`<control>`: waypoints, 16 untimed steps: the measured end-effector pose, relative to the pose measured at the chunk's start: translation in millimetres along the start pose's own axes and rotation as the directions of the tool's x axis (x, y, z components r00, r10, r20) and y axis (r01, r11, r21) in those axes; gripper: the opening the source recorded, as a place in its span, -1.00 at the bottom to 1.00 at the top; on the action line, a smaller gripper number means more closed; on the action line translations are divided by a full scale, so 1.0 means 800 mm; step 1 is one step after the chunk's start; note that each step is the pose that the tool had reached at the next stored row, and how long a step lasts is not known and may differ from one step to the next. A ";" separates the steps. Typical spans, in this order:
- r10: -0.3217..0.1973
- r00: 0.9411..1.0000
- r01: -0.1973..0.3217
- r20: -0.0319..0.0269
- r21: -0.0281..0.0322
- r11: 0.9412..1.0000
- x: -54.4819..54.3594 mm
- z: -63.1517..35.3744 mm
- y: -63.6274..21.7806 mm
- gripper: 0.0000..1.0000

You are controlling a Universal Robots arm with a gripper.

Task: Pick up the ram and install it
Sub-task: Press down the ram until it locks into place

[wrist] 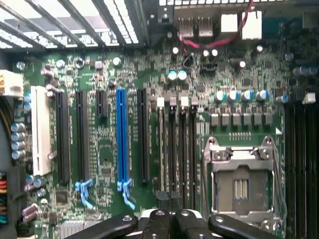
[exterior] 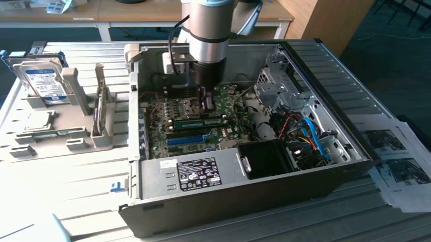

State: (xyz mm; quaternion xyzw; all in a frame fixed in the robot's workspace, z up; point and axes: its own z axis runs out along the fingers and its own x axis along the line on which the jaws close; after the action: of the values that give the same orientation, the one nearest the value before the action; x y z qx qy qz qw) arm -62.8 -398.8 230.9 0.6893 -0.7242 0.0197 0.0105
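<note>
Your hand [wrist: 169, 215] hung over the motherboard [exterior: 195, 113] inside the open computer case [exterior: 336, 176], fingers pinched fully together, gripping nothing. The ram [exterior: 200, 122] sat on the board, just beyond the blue slot [exterior: 187, 139].

An open computer case [exterior: 269, 166] lies on its side on a slatted table [exterior: 60, 176]; a motherboard [exterior: 195, 121] lies flat in it; the arm [exterior: 207, 35] reaches down from above, the gripper [exterior: 206, 101] just over the board; a ram stick [exterior: 199, 122] lies seated across the board, just in front of the gripper; a power supply [exterior: 195, 171] sits at the case's near wall; a drive cage [exterior: 279, 80] stands toward the exterior view's right; a tray [exterior: 47, 131] lies beside the case on the exterior view's left, a hard drive [exterior: 44, 83] upright in it; printed sheets [exterior: 397, 161] lie on the right.
</note>
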 end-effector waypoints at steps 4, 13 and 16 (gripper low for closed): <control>0.000 1.000 0.000 0.000 0.000 1.000 0.001 0.000 0.011 -0.80; 0.000 1.000 0.000 -0.001 0.000 1.000 0.001 0.000 0.026 -0.80; 0.000 1.000 0.000 -0.001 0.000 1.000 0.002 0.000 0.026 -0.80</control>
State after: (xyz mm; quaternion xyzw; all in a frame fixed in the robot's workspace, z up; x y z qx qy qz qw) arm -83.6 -399.4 231.0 0.6892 -0.7242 0.0201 0.0109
